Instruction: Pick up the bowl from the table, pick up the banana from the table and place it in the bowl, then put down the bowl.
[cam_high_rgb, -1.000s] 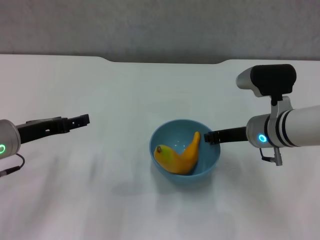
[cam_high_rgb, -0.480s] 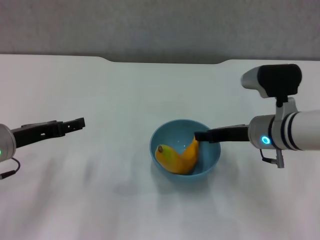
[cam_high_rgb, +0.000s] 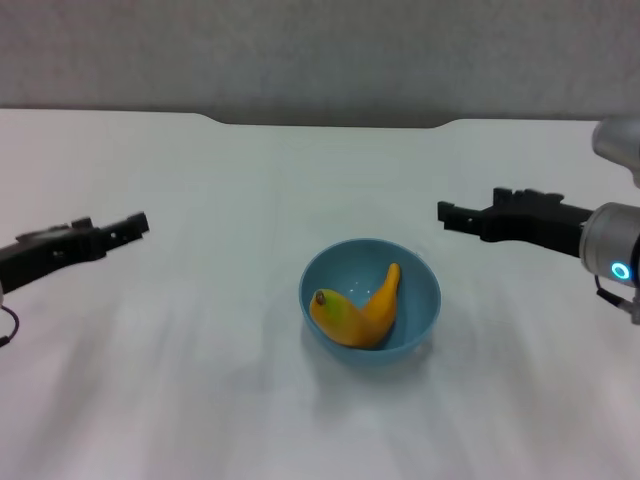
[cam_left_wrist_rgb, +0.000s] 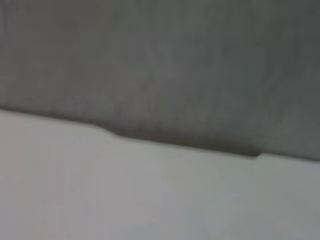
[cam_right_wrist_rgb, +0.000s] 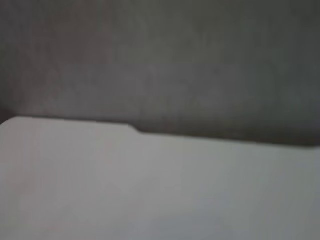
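- My right gripper (cam_high_rgb: 446, 212) has let go of the bowl (cam_high_rgb: 370, 300): half a second ago its fingers were at the rim on the bowl's right side, and now it hangs off to the right and farther back, well apart from the bowl.
- I cannot tell whether its fingers are spread or pressed together; from the head view they read as one dark bar, and the right wrist view shows only table and wall.
- The bowl sits on the table (cam_high_rgb: 200, 400) near the middle, a little closer to me than either gripper, upright and free of both arms.
- The banana (cam_high_rgb: 358, 312) lies inside it, curved, its tip leaning up against the inner wall on the right.
- My left gripper (cam_high_rgb: 135, 224) has also drawn back toward the left edge, well clear of the bowl; finger state unclear there too.
- My reading: banana in, bowl down, both arms retreating, so the task looks finished and nothing remains but parking.
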